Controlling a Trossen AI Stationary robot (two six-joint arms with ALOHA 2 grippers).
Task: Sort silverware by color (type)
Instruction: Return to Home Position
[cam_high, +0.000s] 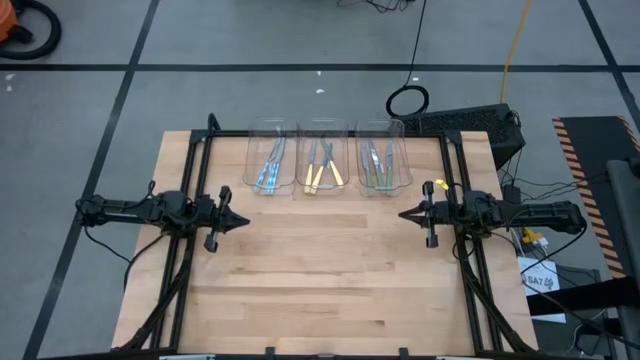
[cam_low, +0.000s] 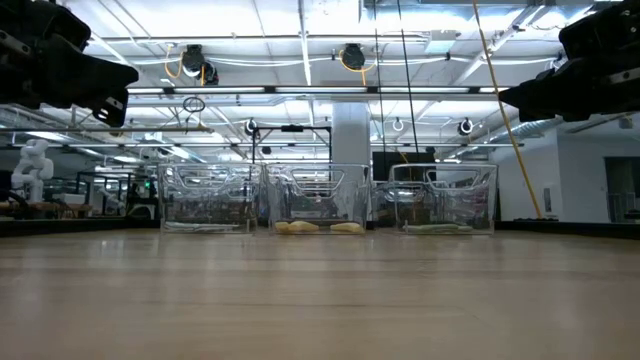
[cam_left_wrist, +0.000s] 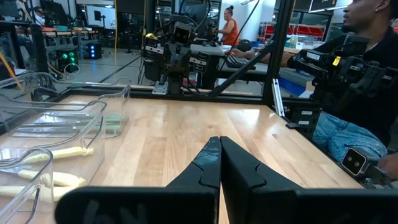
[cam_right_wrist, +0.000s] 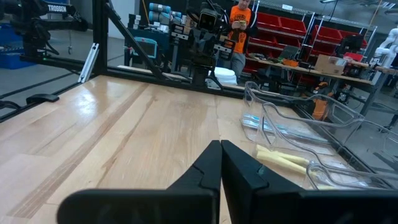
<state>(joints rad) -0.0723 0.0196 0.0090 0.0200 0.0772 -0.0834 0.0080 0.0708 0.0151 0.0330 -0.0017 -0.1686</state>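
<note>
Three clear bins stand in a row near the table's far edge. The left bin holds blue-handled silverware. Pale yellow-handled pieces lie in the middle bin, green-handled ones in the right bin. The low view shows the yellow handles resting on the middle bin's floor. My left gripper hangs shut above the table's left side, pointing right, its tips together. My right gripper hovers shut over the right side, pointing left, tips together. Both are empty and off the wood.
Bare wood spreads between the two grippers and toward the near edge. Black frame rails run along both table sides. A person in dark clothes sits beyond the table's near edge; others stand farther off.
</note>
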